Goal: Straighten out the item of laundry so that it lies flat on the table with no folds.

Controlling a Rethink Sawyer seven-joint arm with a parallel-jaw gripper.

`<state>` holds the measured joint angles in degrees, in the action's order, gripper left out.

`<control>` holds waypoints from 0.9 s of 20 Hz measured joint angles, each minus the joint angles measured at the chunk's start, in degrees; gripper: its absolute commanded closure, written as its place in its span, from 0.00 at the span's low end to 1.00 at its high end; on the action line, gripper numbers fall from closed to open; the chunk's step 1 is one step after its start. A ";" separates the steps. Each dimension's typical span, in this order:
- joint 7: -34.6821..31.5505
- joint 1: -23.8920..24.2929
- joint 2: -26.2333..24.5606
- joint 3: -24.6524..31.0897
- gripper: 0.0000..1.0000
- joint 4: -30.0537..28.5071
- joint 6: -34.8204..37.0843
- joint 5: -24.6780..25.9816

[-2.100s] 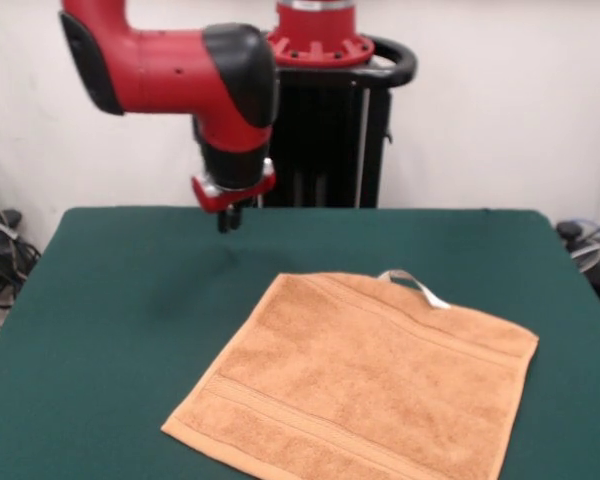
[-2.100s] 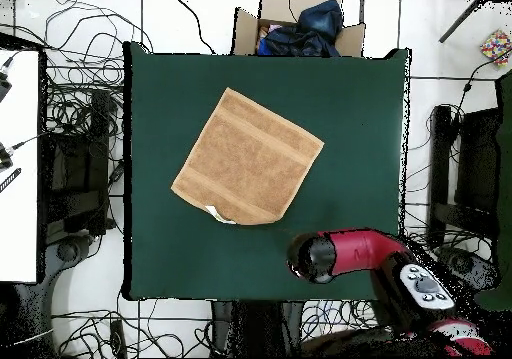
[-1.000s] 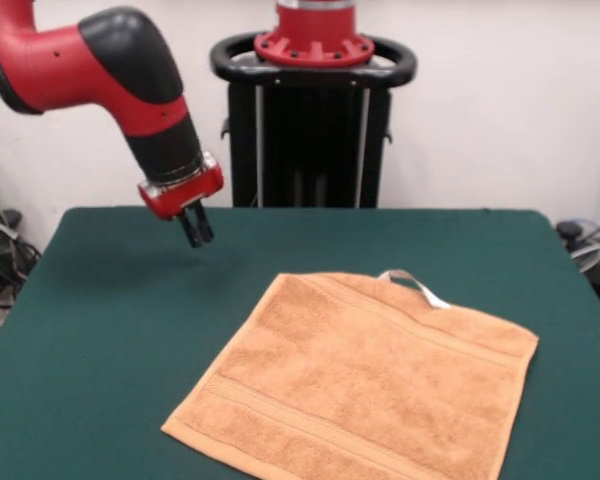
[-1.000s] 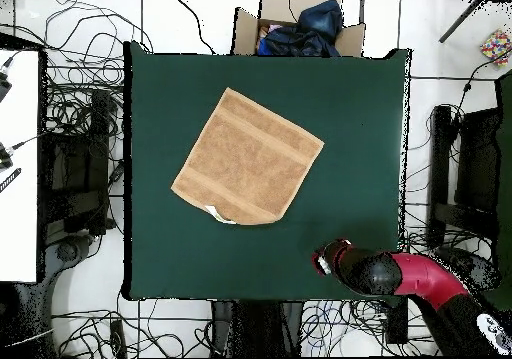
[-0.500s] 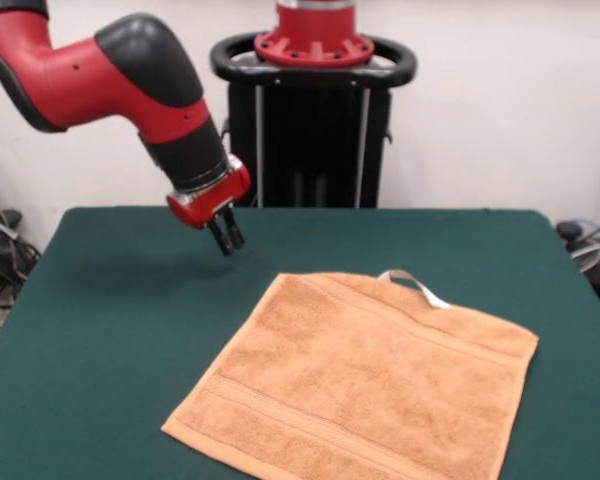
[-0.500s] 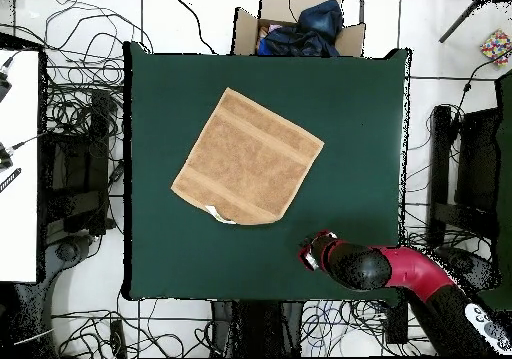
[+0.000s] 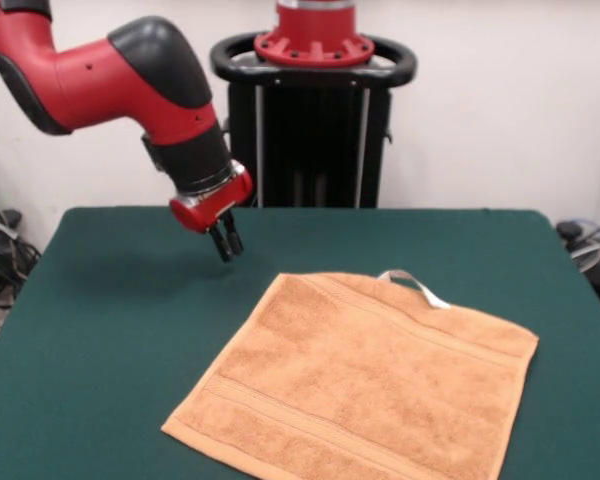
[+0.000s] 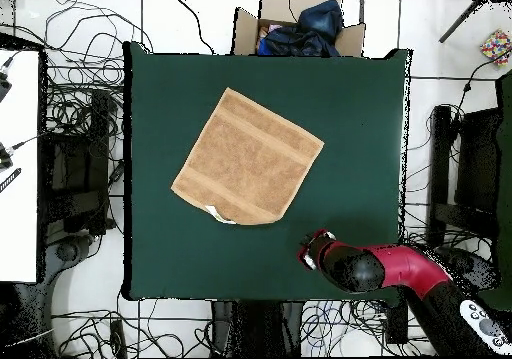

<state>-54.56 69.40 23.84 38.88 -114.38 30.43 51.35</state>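
The item of laundry (image 7: 360, 375) (image 8: 247, 156) is an orange-tan towel spread out on the dark green table (image 7: 120, 320) (image 8: 360, 125), turned diagonally, with woven border bands and a small white tag (image 7: 415, 285) (image 8: 214, 213) at one edge. Its corner nearest my gripper is folded under. My gripper (image 7: 226, 243) (image 8: 305, 254) hangs above the bare table, apart from the towel's near corner, on a tilted red and black arm. Its two dark fingers stand close together with nothing between them.
A cardboard box (image 8: 298, 25) with dark cloth in it stands beyond the table's far edge in the overhead view. Cables (image 8: 80, 105) lie on the floor around the table. A white desk (image 8: 18, 165) stands at the left.
The arm swung out to the side and came back toward the towel; over the last half second the gripper barely shifted. The towel has not moved.
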 measured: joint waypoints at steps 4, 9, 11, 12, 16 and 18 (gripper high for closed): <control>0.00 -1.03 0.06 0.01 1.00 -0.01 -1.17 1.76; 0.00 -1.25 -0.13 0.01 1.00 -0.01 -2.84 1.82; 0.00 -0.98 -0.54 0.02 1.00 0.00 -3.62 1.82; 0.00 -0.86 -0.72 0.02 1.00 0.00 -3.90 1.82; 0.01 -0.18 -2.10 0.02 1.00 0.01 -5.43 1.82; 0.01 -0.12 -2.45 0.02 1.00 0.03 -5.76 1.82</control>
<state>-54.55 69.27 21.39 38.90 -114.35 24.67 53.17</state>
